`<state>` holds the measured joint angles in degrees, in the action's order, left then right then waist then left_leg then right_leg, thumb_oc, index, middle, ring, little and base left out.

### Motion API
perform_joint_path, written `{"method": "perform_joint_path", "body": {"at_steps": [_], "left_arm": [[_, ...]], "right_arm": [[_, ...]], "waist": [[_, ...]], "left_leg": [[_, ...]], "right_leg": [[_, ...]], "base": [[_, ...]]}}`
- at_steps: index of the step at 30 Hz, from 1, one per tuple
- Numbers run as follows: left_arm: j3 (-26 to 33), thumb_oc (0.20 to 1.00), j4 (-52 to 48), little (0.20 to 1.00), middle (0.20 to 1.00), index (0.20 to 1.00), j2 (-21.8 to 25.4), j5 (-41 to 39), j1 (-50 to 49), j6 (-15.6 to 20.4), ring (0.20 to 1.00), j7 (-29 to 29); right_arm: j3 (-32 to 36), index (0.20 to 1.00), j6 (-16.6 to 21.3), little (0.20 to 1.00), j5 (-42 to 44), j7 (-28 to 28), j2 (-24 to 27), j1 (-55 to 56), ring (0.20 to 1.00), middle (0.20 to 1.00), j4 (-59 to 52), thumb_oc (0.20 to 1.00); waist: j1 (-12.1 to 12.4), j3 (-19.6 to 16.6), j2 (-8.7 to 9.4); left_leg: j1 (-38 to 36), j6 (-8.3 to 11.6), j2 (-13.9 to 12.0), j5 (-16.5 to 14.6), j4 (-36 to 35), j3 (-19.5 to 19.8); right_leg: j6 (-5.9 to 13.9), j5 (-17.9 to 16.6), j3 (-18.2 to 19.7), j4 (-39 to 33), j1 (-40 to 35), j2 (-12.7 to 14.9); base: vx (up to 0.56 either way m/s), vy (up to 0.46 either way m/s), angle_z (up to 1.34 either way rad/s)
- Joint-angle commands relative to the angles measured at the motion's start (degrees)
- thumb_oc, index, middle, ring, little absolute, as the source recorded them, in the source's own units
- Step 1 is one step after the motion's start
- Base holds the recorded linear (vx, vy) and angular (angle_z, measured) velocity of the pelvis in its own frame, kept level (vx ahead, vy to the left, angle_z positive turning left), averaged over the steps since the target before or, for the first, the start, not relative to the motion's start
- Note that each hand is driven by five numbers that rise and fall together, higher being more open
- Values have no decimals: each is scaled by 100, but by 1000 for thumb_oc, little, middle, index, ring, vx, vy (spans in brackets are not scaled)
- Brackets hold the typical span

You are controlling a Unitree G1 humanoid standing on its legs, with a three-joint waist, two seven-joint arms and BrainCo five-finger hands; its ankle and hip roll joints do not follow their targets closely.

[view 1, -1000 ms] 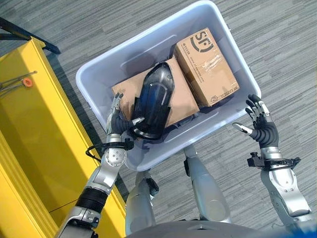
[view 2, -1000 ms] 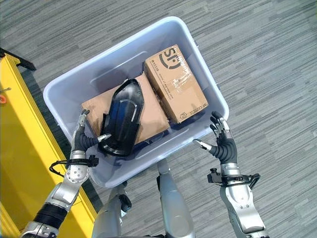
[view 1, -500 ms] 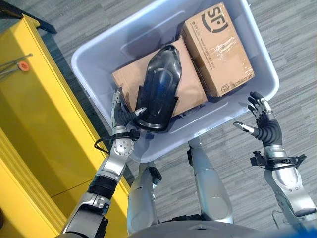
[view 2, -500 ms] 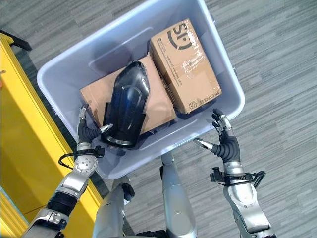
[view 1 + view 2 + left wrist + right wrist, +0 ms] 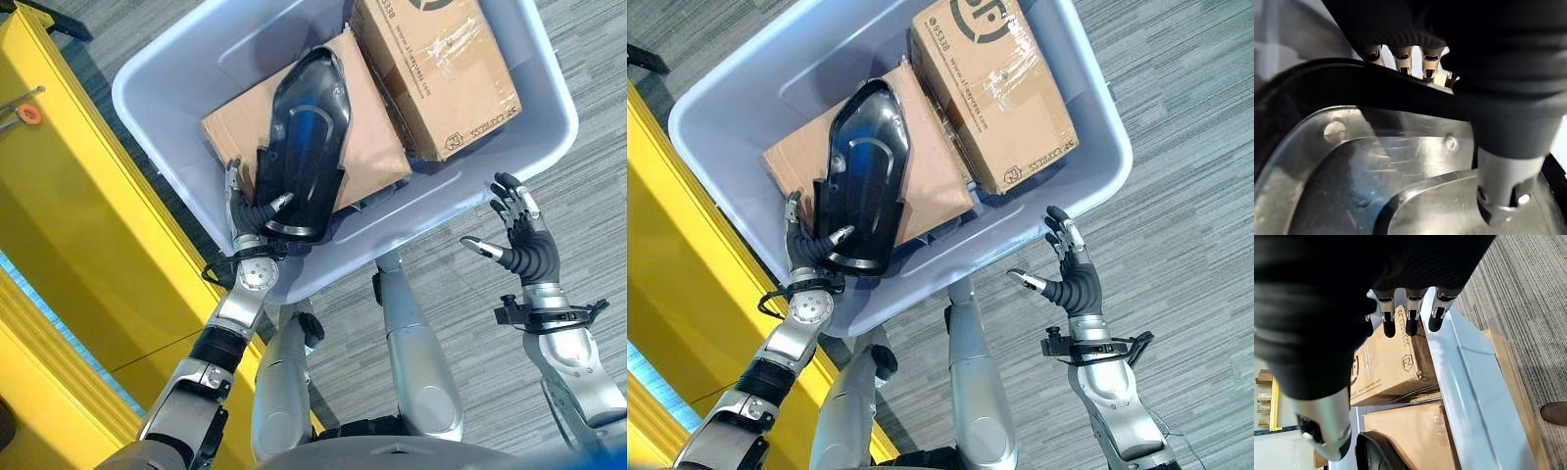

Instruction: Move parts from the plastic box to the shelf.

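Note:
A glossy black shell-shaped part (image 5: 304, 147) lies on a flat piece of cardboard (image 5: 377, 147) inside the pale blue plastic box (image 5: 441, 201). My left hand (image 5: 243, 217) reaches over the box's near left corner and is open at the part's lower rim. In the left wrist view its thumb (image 5: 1506, 186) hovers over the part's shiny inner face (image 5: 1376, 147), and its fingers (image 5: 1400, 61) are behind the rim. My right hand (image 5: 524, 250) hovers open over the floor, just outside the box's near right wall. The yellow shelf (image 5: 78, 225) runs along the left.
A taped brown carton (image 5: 436, 69) fills the right half of the box beside the black part. A small orange item (image 5: 29, 113) lies on the yellow shelf at the far left. Grey striped carpet (image 5: 588, 196) surrounds the box on the right.
The whole picture has shifted, so the box now sits higher and nearer in view. My left hand stays open at the black part. My right hand stays open by the box's wall.

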<state>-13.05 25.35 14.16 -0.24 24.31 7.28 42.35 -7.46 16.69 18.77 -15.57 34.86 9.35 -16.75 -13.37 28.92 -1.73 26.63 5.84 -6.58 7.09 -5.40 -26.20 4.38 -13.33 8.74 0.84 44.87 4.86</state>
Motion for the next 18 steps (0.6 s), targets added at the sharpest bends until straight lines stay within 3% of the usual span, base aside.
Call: {"method": "perform_joint_path", "body": {"at_steps": [1,8,9,10,11,18], "left_arm": [[129,1000,906,1000,1000,1000,40,-738,175,-138,1000,-120],[1,1000,2484,1000,1000,1000,-47,-942,997,-231,1000,-44],[-23,862,2635,862,862,862,-62,-962,1100,-236,862,-60],[-39,448,2798,448,448,448,-75,-991,1195,-246,448,-78],[-56,200,2918,200,200,200,-85,-998,1266,-246,200,-81],[-185,200,3443,200,200,200,-126,-994,1570,-320,200,-230]], "right_arm": [[4,1000,321,1000,-16,-120,21,114,1000,1000,-393,1000],[-104,1000,411,1000,84,-113,156,79,1000,1000,-396,1000],[-106,1000,425,1000,106,-104,174,71,1000,1000,-398,1000],[-125,1000,443,1000,129,-95,190,70,1000,1000,-394,1000],[-131,1000,464,1000,147,-91,197,78,1000,1000,-404,1000],[-93,1000,533,1000,234,-34,247,131,1000,1000,-435,1000]], "waist": [[-301,-17,330],[-406,26,370],[-417,34,372],[-427,36,373],[-437,31,375],[-470,-10,414]], "left_leg": [[-20,414,-571,-789,1154,627],[160,423,-577,-849,1325,659],[170,423,-583,-860,1346,659],[188,422,-583,-865,1368,661],[206,422,-591,-874,1395,666],[297,418,-648,-957,1545,678]], "right_leg": [[631,614,-606,707,39,572],[602,650,-590,814,181,535],[601,655,-592,824,187,528],[599,659,-588,843,210,519],[597,665,-580,859,228,509],[590,717,-575,950,297,463]], "base": [[0,0,0],[0,0,0],[-2,0,-4],[-1,0,-4],[1,0,-6],[0,-5,-13]]}}
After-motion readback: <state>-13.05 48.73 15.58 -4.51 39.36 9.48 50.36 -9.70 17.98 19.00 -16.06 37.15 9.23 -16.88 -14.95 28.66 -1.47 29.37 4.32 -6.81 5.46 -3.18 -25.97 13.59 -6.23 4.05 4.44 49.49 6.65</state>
